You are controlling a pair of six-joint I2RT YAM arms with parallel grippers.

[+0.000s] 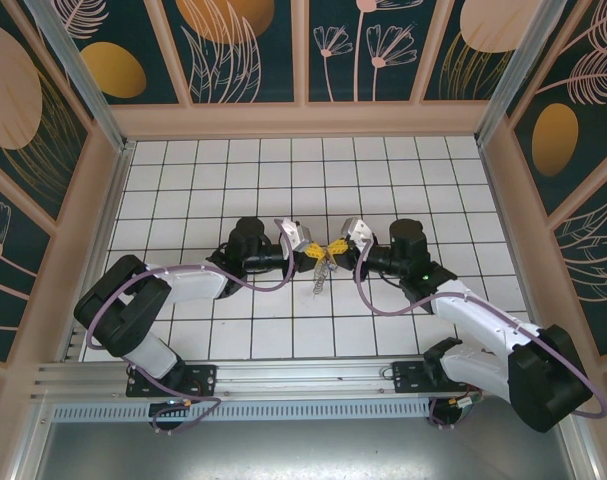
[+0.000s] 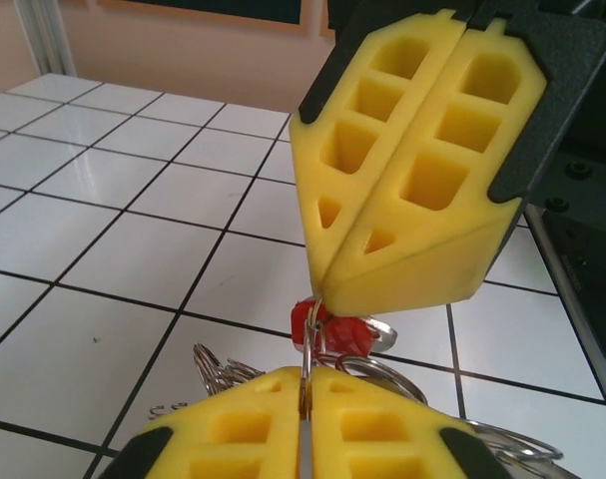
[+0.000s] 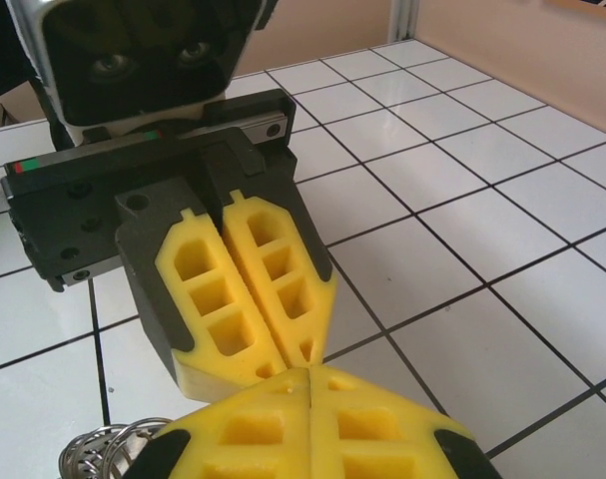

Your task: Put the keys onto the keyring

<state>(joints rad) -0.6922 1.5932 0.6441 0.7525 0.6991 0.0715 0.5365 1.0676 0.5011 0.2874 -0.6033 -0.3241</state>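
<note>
White tiled surface inside a walled booth, viewed from above. At its middle, the keyring: a thin grey metal loop, upper part held up between two claws, silvery dangling pieces drooping below it toward the tiles, contact with the tiles unclear.

Left of the keyring, the left claw, yellow pads all but closed, nipping the thin ring wire edge-on between them. Right of the keyring, the right claw, pads pressed fully together, meeting the left one tip to tip. Just under that tip, against the ring wire, one key: red plastic head showing, blade hidden. Wire pinched there, impossible to tell whether key too.

Ring wire running straight along the line from one claw tip to the other. Both claws at the keyring, neither nearer.

Judged from this: threading step in hand, key right at the wire, seating on the loop unconfirmed. Next move probably a short slide along the wire, with that line held steady.

Open tiles on every side of the keyring, booth walls well apart from it. Likeliest snag: the dangling pieces below.
</note>
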